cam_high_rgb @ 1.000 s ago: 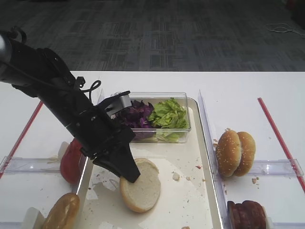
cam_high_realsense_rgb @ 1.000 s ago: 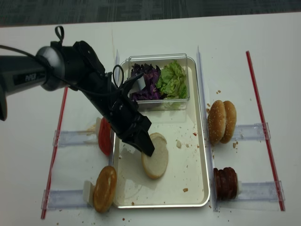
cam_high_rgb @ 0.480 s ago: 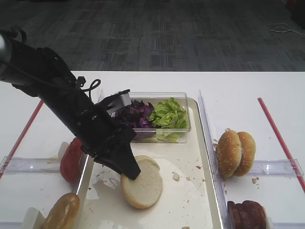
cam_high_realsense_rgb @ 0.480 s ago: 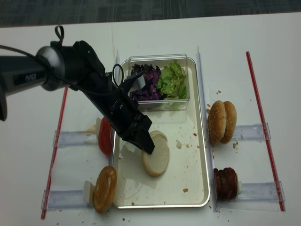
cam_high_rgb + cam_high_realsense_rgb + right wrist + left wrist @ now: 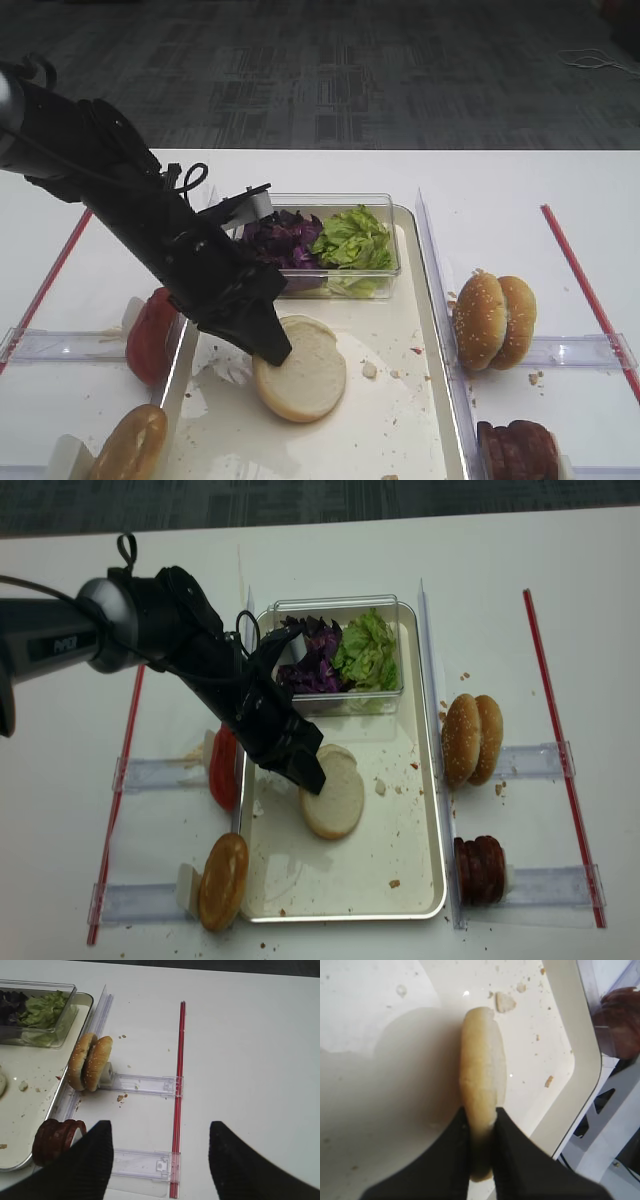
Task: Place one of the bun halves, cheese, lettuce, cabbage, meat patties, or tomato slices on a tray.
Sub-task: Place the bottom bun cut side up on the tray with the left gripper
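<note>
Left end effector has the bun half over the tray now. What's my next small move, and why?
Probably lower it slightly and open. The left end effector is shut on the edge of the bun half, which hangs tilted, cut face up, over the tray, in a bare spot below the clear box of lettuce and cabbage. Releasing low should keep it from flipping.

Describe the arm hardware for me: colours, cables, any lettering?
The left arm is black, wrapped in a crinkled black cover, with a silver-grey cylindrical joint and white lettering too small to read. A thin black cable loops off it. The left gripper has tapered matte black fingers; the right gripper shows two broad black fingers.
</note>
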